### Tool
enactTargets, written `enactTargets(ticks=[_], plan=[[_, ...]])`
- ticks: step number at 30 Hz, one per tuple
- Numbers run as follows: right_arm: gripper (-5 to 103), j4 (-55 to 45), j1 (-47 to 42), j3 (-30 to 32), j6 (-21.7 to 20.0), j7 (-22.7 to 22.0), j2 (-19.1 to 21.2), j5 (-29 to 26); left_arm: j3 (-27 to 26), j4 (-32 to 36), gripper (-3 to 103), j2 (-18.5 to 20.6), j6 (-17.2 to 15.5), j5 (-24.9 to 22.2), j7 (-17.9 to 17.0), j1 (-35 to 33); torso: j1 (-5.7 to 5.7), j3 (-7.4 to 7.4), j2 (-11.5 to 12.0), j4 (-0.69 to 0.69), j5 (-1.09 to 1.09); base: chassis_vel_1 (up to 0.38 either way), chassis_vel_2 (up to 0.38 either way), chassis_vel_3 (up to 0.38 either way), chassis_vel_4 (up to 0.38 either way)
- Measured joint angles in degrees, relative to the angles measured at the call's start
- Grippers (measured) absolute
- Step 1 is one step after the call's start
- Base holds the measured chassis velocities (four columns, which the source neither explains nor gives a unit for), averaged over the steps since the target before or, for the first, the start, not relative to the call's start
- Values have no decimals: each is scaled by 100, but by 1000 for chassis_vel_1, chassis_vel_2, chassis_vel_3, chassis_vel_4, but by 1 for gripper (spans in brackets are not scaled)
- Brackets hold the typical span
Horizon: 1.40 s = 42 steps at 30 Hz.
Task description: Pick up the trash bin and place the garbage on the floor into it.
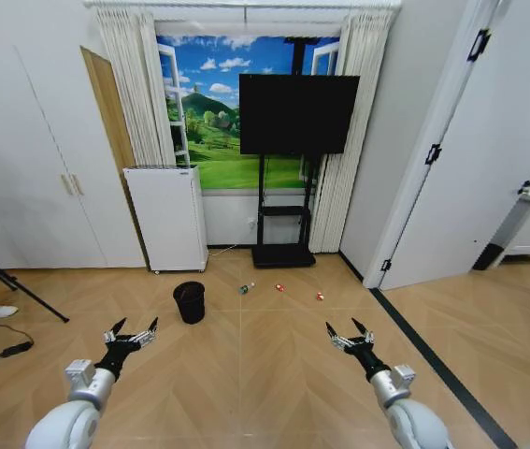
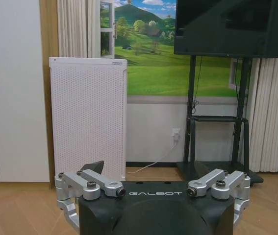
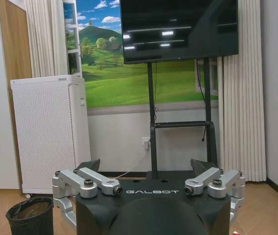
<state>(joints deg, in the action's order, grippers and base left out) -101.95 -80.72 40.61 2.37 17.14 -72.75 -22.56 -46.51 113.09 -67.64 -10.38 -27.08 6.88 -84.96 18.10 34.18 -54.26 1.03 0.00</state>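
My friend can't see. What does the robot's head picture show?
A small black trash bin stands on a wooden floor, with a little bottle and red wrappers scattered beside it. Nearer, the left gripper and right gripper hover open.

**Surfaces and finishes in the room**

The floor is showing smooth, wood-look planks with a soft sheen. The trash bin is looking matt black, lined with a crinkled dark bag. The white appliance is presenting a finely perforated matt panel. The TV screen is gleaming glossy black.
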Motion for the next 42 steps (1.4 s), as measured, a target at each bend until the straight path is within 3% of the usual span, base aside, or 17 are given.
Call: enactTargets(ticks=[42], plan=[[100,302,75,-6,176,146,-38,546,10,-61,100,28,3,60,11,29,-1,-1,0,0,0,-3,6,1,-8]])
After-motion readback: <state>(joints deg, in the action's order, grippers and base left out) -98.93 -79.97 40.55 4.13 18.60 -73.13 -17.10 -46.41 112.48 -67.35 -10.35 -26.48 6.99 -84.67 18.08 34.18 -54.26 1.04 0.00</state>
